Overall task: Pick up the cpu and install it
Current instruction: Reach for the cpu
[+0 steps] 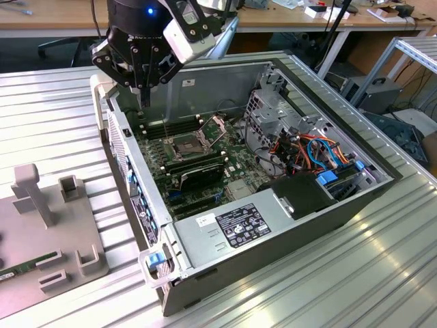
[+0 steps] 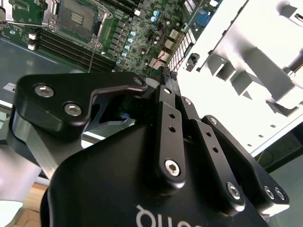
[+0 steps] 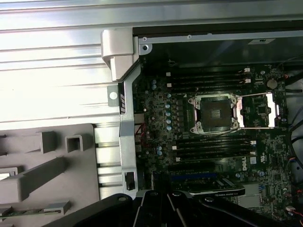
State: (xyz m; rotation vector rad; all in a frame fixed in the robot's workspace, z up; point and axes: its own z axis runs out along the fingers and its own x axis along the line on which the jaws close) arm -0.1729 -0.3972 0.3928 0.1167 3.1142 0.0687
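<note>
My gripper (image 1: 145,96) hangs over the far corner of the open computer case (image 1: 341,205), at the exterior view's left, a short way above the motherboard (image 1: 205,164). Its fingers (image 2: 166,101) point down and are drawn close together. The cpu is hidden; nothing sits between the pads. The square dark socket (image 3: 215,113) lies empty, and its hinged metal frame (image 3: 258,111) is swung open beside it. In the exterior view the socket (image 1: 186,145) is a little nearer the camera than the gripper and to its right.
Long memory slots (image 3: 208,144) flank the socket. A power supply (image 1: 232,229), drive cage (image 1: 273,109) and coloured cables (image 1: 321,154) crowd the case's other half. A grey fixture plate (image 1: 51,232) with upright holders lies outside the case on the ribbed metal table (image 1: 48,123).
</note>
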